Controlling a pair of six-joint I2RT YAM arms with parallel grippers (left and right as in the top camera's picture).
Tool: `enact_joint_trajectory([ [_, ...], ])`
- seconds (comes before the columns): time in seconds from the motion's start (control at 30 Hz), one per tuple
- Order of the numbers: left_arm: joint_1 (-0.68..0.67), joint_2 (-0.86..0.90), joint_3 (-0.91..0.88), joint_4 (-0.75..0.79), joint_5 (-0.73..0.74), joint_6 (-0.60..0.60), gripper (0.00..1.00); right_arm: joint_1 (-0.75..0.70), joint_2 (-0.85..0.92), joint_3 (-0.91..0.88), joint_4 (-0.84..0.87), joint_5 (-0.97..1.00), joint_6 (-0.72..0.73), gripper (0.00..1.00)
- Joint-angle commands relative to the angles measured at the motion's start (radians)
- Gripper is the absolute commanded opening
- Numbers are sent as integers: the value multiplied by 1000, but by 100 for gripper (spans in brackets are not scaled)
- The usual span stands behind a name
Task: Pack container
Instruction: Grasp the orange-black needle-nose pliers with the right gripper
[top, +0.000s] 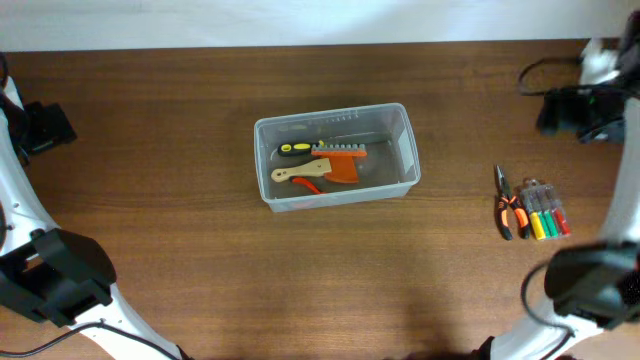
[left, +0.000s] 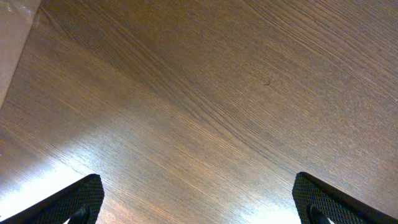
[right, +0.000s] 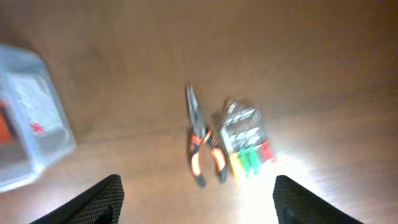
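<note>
1. Overhead: the container (top: 332, 112) sits at frame centre on the wooden table (top: 180, 150). It holds a yellow-and-black screwdriver (top: 298, 148) and an orange tool (top: 345, 166). Pliers (top: 507, 205) and a bit case (top: 547, 210) lie side by side at right, well apart from it.
2. Left wrist: the left gripper (left: 199, 199) is spread wide above the table.
3. Right wrist (blurred): the right gripper (right: 196, 202) is spread wide. The pliers and bit case are at centre, with the container at the left edge.
</note>
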Motion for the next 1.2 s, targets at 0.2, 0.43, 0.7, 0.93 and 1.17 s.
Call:
enact_joint_trajectory([
  [0.2,4,10,-2,3,7,-17,99,13,63,-383,117,-56,24,73],
  [0.43,4,10,-2,3,7,-17,99,13,63,-588,298,-51,27,63],
  [0.7,4,10,-2,3,7,-17,99,12,63,-740,417,21,4,57],
  [0.93,4,10,-2,3,7,-17,99,12,63,-792,469,31,5,50],
  [1.17,4,10,-2,3,7,-17,99,12,63,-807,484,31,5,40],
])
